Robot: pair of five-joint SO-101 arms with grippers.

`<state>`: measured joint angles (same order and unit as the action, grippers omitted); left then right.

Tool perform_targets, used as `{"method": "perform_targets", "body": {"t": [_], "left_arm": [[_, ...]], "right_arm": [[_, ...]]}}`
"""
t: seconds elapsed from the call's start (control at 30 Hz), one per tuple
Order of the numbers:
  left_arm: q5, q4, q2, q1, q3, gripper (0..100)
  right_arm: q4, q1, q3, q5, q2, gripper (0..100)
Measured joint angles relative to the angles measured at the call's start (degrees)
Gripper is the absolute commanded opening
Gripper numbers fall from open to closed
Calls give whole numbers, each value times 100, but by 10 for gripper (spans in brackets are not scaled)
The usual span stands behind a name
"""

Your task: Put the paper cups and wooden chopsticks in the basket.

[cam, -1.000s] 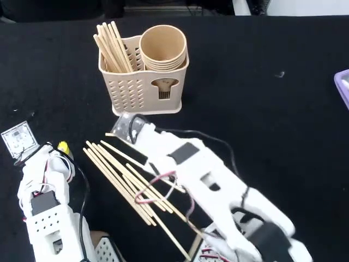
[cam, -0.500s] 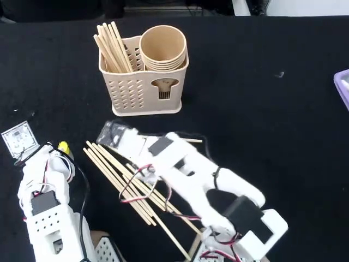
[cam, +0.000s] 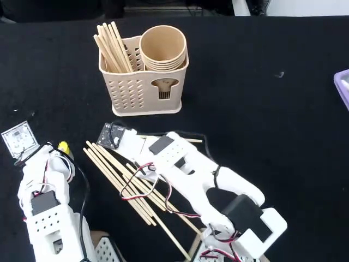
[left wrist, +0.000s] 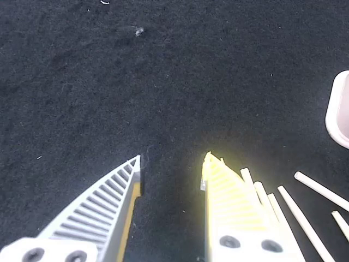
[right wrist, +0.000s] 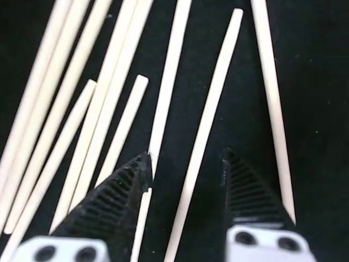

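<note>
Since a second ago the right arm has folded lower over the tabletop [cam: 262, 125], bringing the right pincer [right wrist: 185, 158] down and slightly toward the left arm, onto the far ends of the loose chopsticks [cam: 131, 183]; over the last half second it barely shifts. That pincer stands moderately open and grips nothing: its jaws straddle a single chopstick [right wrist: 206, 131], with a neighbouring stick just at the inner edge of one jaw. The step in hand looks like picking from the loose bundle. Doing it well probably means settling fully onto the tabletop and closing squarely on one stick, so it neither pivots nor slips on the way to the basket [cam: 142, 93]. The loose chopsticks are pale, thin, straight wooden rods fanned diagonally between the two arms, some overlapping. The basket, well apart from them farther up the tabletop, already holds stacked paper cups [cam: 162, 46] in one compartment and leaning chopsticks [cam: 112, 46] in the other. The left pincer [left wrist: 172, 158] rests open and empty beside the bundle's ends.
</note>
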<state>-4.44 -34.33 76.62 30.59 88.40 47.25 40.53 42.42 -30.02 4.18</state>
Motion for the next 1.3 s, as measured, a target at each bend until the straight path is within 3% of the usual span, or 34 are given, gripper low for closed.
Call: {"method": "perform_targets", "body": {"t": [0.37, 0.5, 0.83, 1.3], "left_arm": [[0, 0, 0, 0, 0, 188], [0, 0, 0, 0, 0, 188], [0, 0, 0, 0, 0, 188], [0, 0, 0, 0, 0, 188]], "right_arm": [[-35, 18, -70, -26, -492, 161], [-35, 18, -167, -26, -545, 5], [18, 18, -176, -18, -466, 10], [747, -26, -237, -18, 2945, 11]]}}
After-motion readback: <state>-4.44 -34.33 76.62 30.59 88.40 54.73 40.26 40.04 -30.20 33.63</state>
